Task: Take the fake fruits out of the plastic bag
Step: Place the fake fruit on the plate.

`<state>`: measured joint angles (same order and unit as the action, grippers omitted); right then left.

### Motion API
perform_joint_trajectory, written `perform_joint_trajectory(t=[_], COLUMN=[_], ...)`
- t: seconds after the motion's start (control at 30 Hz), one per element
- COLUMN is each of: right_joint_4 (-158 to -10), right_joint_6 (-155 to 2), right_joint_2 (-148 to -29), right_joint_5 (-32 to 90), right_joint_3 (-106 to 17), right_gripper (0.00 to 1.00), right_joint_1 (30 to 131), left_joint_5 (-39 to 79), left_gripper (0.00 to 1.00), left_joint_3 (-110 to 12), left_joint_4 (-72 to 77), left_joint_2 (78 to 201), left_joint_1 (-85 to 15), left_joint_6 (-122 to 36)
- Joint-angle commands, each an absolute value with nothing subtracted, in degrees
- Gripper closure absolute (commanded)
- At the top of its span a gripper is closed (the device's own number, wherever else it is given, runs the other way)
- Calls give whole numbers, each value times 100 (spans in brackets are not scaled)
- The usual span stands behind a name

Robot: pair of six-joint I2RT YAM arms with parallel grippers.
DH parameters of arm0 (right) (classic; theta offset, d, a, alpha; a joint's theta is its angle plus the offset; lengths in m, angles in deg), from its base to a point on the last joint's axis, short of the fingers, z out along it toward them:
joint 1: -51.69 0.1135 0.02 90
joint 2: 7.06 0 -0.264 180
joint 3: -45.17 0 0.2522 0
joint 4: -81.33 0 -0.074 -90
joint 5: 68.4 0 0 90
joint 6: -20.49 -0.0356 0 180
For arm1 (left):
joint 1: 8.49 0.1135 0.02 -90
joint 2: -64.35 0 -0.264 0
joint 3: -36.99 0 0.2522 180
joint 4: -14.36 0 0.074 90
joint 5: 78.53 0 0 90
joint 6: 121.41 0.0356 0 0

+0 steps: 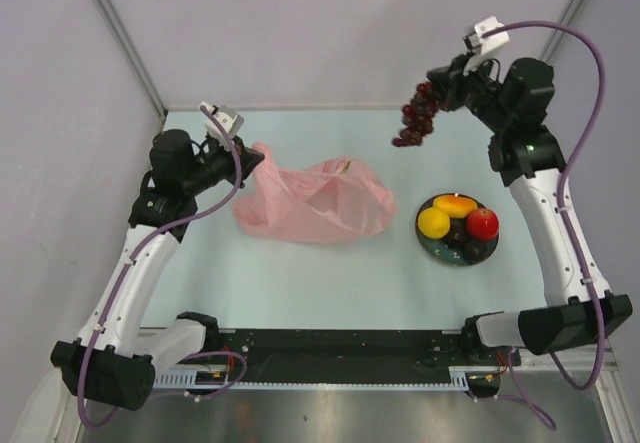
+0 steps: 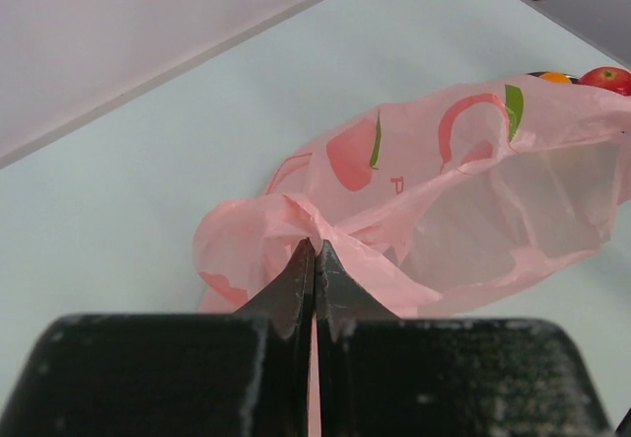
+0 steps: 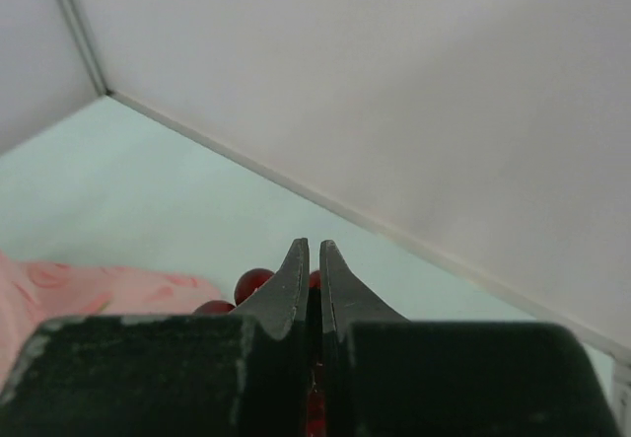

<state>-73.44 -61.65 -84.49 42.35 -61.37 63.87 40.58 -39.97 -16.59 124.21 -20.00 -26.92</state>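
Observation:
The pink plastic bag (image 1: 315, 201) lies crumpled at the table's middle left, its mouth open toward the right (image 2: 473, 190). My left gripper (image 1: 250, 163) is shut on the bag's left edge (image 2: 314, 250). My right gripper (image 1: 437, 85) is shut on the dark purple grape bunch (image 1: 416, 115) and holds it in the air at the back right; a few grapes (image 3: 251, 284) show beside the jaws. On the dark round plate (image 1: 487, 249) lie a yellow-orange round fruit (image 1: 433, 222), an orange-yellow fruit (image 1: 456, 204) and a red apple (image 1: 482, 223).
The plate stands right of the bag with a gap of bare table between them. Grey walls close the back and sides. The arm bases and a black rail (image 1: 330, 348) run along the near edge.

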Motion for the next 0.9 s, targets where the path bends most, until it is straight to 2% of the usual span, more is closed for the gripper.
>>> perform_joint_trajectory(t=[0.0,0.33,0.53,0.87], right_joint_4=[-6646,-5257,-4774,-4237], right_joint_6=[-5809,-5457,-5448,-5589], right_joint_2=[-7782,-6807,-6306,-6112], right_joint_5=[4603,4955,4831,4902], right_joint_3=[-5658,-4226,-3891,-3294], right_gripper=[100,100,100,100], right_joint_1=[5768,5371,5371,5477], left_joint_5=[4171,4250,4232,4224], left_gripper=[100,100,100,100], left_joint_3=[-3935,-3820,-3794,-3680], left_joint_4=[-1434,-1346,-1320,-1337], left_joint_2=[12289,12377,12421,12394], left_joint_1=[-2027,-2027,-2018,-2027], left_joint_6=[-2824,-2965,-2991,-3018])
